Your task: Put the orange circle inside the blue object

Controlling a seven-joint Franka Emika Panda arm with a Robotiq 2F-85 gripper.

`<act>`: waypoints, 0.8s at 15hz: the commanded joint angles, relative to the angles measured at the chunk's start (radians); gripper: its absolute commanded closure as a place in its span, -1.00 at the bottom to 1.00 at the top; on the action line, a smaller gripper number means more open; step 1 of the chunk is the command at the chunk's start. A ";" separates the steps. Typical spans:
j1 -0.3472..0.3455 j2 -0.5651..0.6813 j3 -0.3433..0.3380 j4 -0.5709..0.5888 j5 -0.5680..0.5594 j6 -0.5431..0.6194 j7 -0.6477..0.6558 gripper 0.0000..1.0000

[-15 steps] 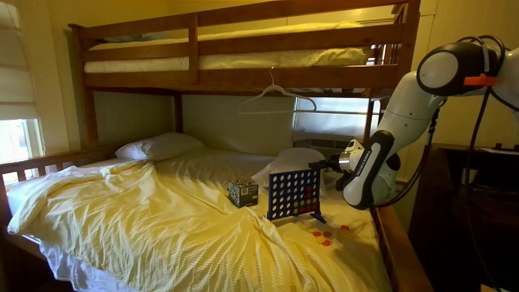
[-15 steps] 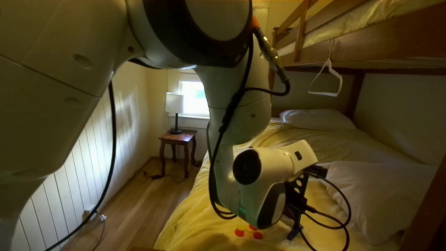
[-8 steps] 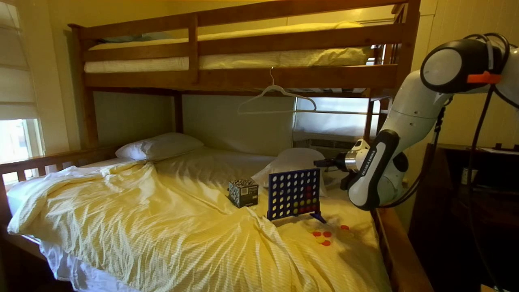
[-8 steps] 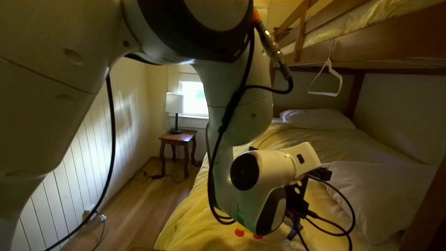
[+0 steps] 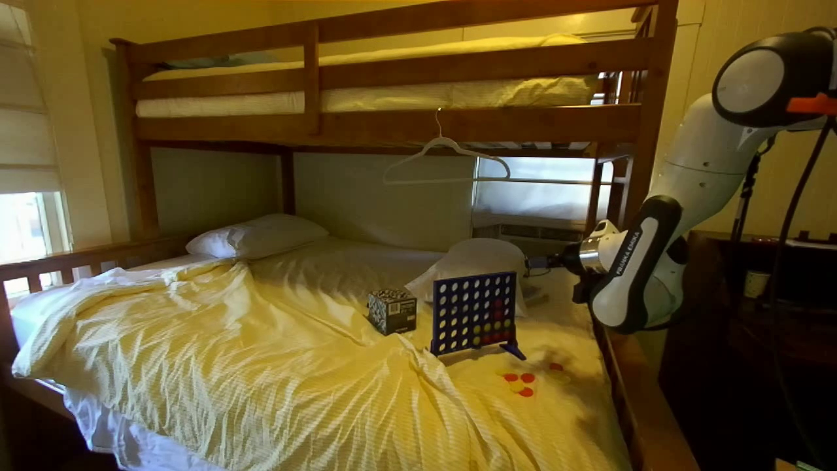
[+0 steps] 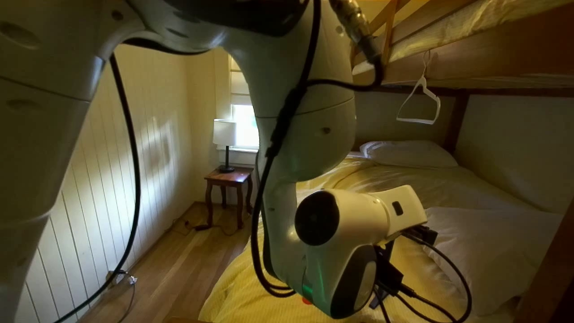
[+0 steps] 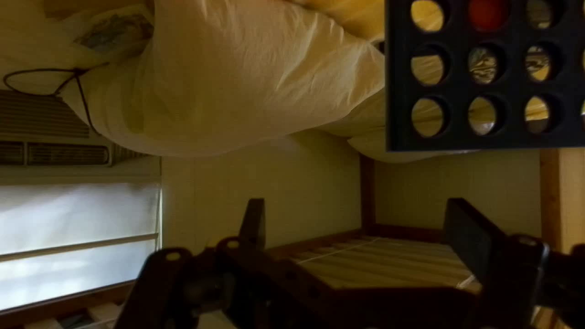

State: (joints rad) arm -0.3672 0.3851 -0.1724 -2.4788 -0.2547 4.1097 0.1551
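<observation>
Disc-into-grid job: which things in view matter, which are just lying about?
For the job:
grid, upright
orange-red discs, loose; can't tell which one is meant
hand, open, empty

Not for the job:
yellow discs, loose
box
hanger, hanging
pillows
lamp

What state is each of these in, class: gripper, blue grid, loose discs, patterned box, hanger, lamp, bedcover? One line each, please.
Gripper: open, nothing visible held
Blue grid: upright, partly filled
Loose discs: lying scattered outside the grid
Patterned box: looks closed
Hanger: hanging, bare
Lamp: upright; lit or unlit, cannot tell
Bedcover: rumpled
</observation>
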 commanded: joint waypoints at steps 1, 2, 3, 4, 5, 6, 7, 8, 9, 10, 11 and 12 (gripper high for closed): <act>-0.056 -0.111 0.002 -0.067 -0.192 -0.172 0.097 -1.00; -0.076 -0.124 0.007 -0.067 -0.257 -0.215 0.127 -1.00; -0.094 -0.143 0.012 -0.072 -0.317 -0.260 0.157 -1.00; -0.105 -0.155 0.009 -0.069 -0.375 -0.300 0.194 -1.00; -0.117 -0.175 0.013 -0.071 -0.423 -0.359 0.238 -1.00; -0.128 -0.187 0.015 -0.069 -0.464 -0.396 0.273 -1.00; -0.139 -0.197 0.018 -0.067 -0.508 -0.432 0.306 -1.00; -0.146 -0.210 0.021 -0.067 -0.543 -0.469 0.341 -1.00; -0.151 -0.223 0.024 -0.068 -0.571 -0.501 0.371 -1.00; -0.159 -0.232 0.031 -0.066 -0.602 -0.532 0.406 -1.00; -0.163 -0.238 0.038 -0.062 -0.627 -0.566 0.442 -1.00; -0.165 -0.245 0.045 -0.061 -0.643 -0.601 0.474 -1.00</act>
State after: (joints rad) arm -0.5059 0.2010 -0.1552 -2.5145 -0.8192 3.6068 0.5256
